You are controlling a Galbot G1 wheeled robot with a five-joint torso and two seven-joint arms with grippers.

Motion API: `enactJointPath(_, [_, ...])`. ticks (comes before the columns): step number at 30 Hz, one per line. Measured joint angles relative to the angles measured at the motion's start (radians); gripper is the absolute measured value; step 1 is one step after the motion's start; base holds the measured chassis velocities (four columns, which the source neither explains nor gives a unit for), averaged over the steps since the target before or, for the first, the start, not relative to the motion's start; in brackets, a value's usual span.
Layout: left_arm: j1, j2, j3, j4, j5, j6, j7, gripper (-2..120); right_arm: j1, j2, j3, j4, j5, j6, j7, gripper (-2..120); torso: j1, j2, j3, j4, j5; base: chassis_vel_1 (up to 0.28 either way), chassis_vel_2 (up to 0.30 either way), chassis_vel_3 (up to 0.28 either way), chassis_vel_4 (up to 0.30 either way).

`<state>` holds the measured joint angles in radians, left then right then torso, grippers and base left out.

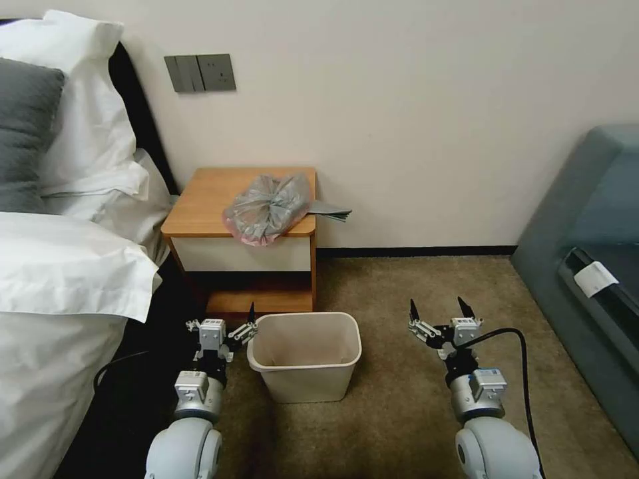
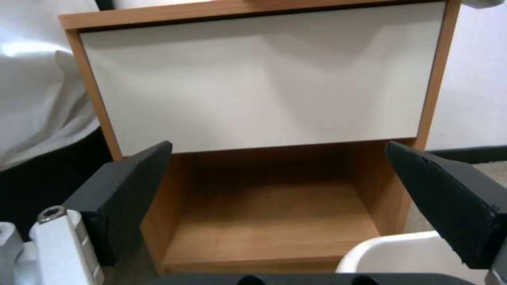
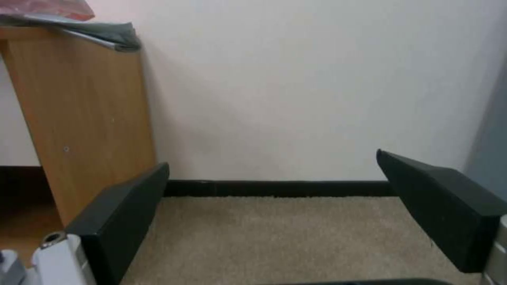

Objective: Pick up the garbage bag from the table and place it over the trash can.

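Your two grey grippers, left and right, wait low with fingers spread wide and empty beside the small beige plastic trash can, because the crinkly grey see-through garbage bag sits untouched on the orange-brown wooden tabletop.

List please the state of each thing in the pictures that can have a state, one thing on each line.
garbage bag: crumpled, lying on the table top, front edge hanging over.
table: upright, lower shelf bare.
trash can: upright on the carpet, unlined, nothing inside.
left gripper: open, low beside the trash can.
right gripper: open, low over the carpet.
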<state>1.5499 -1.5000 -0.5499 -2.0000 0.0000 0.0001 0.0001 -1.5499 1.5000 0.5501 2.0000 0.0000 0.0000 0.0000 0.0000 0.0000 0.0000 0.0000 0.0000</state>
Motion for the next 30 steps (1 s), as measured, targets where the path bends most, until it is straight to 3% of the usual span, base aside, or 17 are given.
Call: enactJointPath(30, [0.000,0.000,0.000,0.000,0.000,0.000,0.000,100,0.000,0.000,0.000,0.000,0.000,0.000,0.000,100,0.000,0.000,0.000,0.0000,0.0000,0.000,0.000,0.000,0.000])
